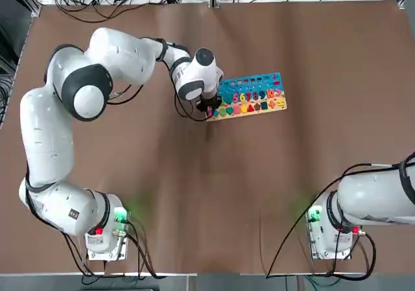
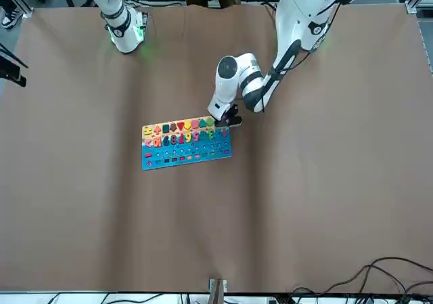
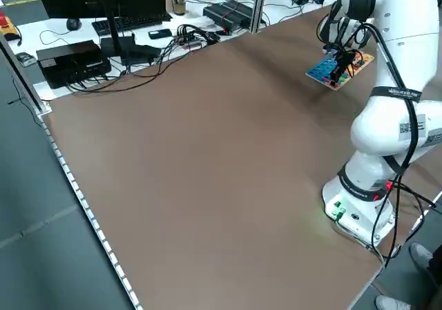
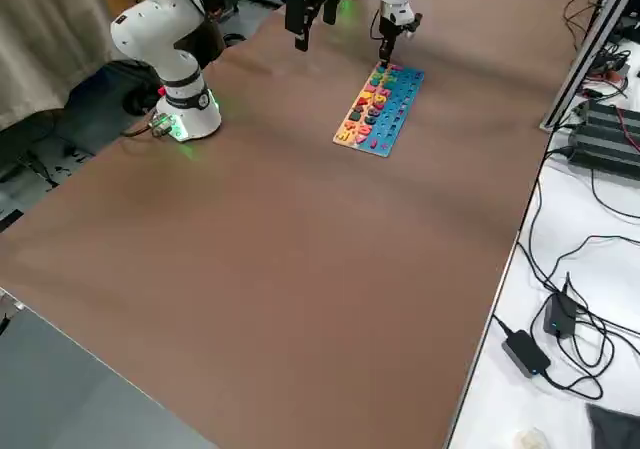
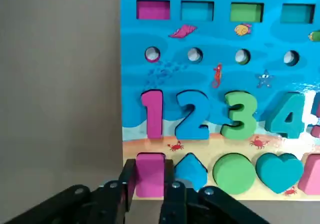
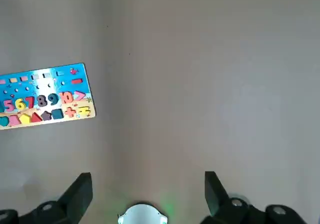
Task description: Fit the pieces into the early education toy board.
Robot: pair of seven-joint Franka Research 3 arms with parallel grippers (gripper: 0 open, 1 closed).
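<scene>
Left end effector (image 5: 150,171) grasps the pink rectangle (image 5: 150,175) at the toy board's (image 5: 227,146) corner; right end effector (image 6: 149,186) is released above the worktop (image 6: 150,109).

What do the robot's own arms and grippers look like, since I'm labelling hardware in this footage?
White, rounded arms with dark grey joint bands, black cables strapped along them and green lights at the bases; black two-finger grippers, left and right.
</scene>
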